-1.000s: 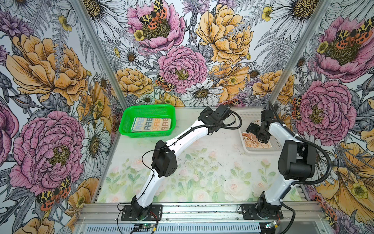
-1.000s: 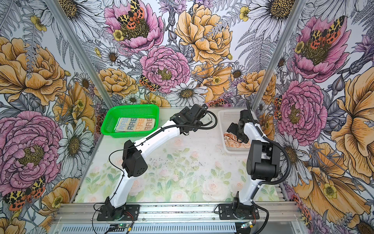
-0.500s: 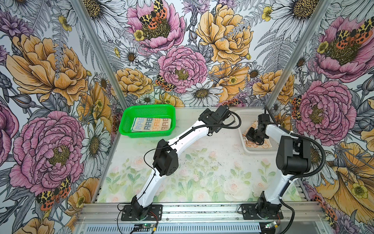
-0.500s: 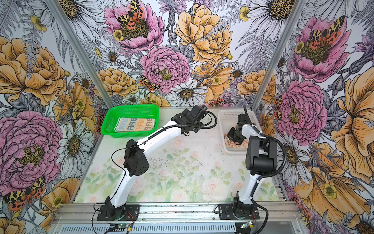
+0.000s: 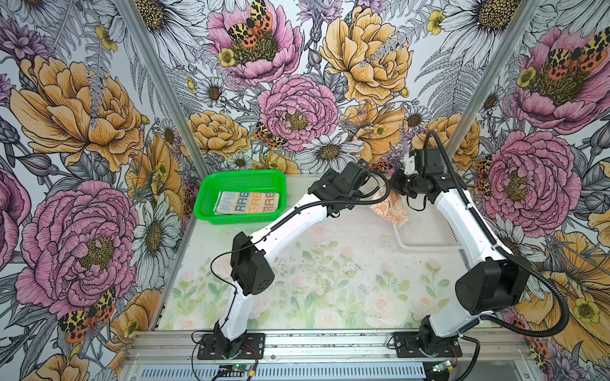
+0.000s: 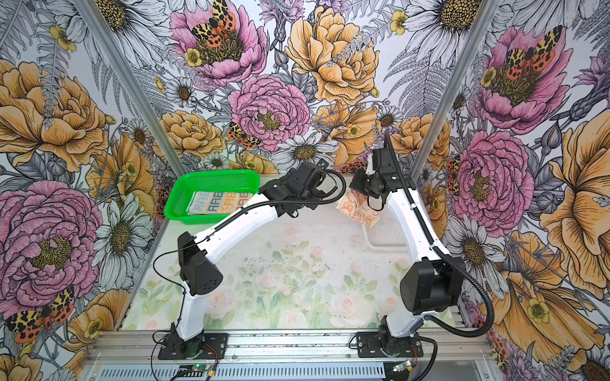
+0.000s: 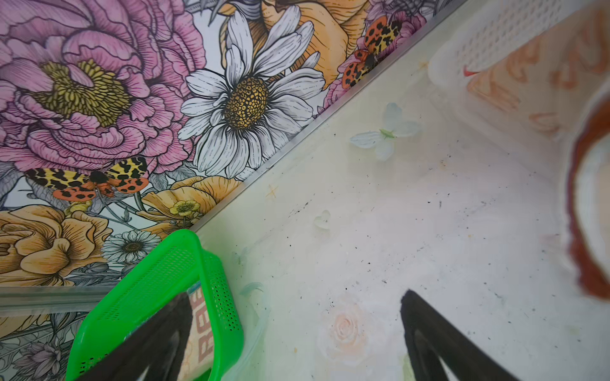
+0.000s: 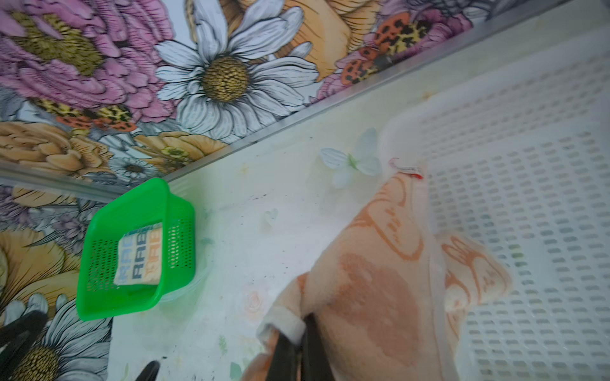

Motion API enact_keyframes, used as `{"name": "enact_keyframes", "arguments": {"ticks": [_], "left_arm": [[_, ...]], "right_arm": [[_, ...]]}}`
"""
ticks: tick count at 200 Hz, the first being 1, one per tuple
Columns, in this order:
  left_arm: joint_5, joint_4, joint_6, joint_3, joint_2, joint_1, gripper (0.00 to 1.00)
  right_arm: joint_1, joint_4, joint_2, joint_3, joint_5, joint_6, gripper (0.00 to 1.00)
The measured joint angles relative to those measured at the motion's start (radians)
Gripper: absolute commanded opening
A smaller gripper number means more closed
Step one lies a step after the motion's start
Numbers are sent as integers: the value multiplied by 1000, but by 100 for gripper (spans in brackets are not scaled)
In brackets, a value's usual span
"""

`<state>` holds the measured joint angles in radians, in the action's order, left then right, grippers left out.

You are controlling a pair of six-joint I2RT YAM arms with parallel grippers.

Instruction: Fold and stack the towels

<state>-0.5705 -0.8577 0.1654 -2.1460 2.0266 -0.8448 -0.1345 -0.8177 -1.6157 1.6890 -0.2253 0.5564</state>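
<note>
An orange towel [image 5: 392,209] [image 8: 379,280] with rabbit outlines hangs crumpled over the left edge of the white basket. My right gripper [image 8: 302,325] [image 5: 394,189] is shut on its hemmed edge and holds it up in the air. A cream towel [image 5: 247,206] [image 8: 140,260] with coloured "RABBIT" letters lies folded in the green basket. My left gripper [image 7: 297,297] is open and holds nothing. It hovers over the bare table between the two baskets, and the orange towel [image 7: 528,76] shows blurred beside it.
The green mesh basket [image 5: 211,184] [image 7: 165,260] stands at the back left against the wall. The white mesh basket [image 5: 425,231] [image 8: 528,165] sits at the back right, its floor bare where it shows. Flowered walls close in the back and both sides.
My right gripper has shut on the orange towel and raised it out of the white basket toward the left. The left arm has barely moved.
</note>
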Motion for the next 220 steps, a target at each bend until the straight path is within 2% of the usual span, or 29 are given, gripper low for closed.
{"name": "enact_keyframes", "arguments": {"ticks": [54,75,94,116,145,166,188,220], "left_arm": [[18,102,-124,436,-505,121,99],[37,148,-179,591,-686,179,99],[84,172,-238,702,-793,239,99],[134,183,-293,802,-844,282,99],[211,185,-353,922,-852,293,99],[260,197,-395,996,-846,303,99],[317,224,-430,1052,-829,332,99],[405,276,-476,1086,-792,406,99]], "right_arm": [[-298,-98,-37,332,-13,4,0],[-351,-98,-61,363,-43,9,22],[-355,-82,-92,301,-52,11,43],[-351,-75,-151,160,-33,16,57],[-351,-60,-206,-60,-23,14,69],[-352,-31,-204,-180,-33,19,74],[-368,42,-202,-275,-54,31,74],[-426,135,-225,-317,-97,51,74]]}}
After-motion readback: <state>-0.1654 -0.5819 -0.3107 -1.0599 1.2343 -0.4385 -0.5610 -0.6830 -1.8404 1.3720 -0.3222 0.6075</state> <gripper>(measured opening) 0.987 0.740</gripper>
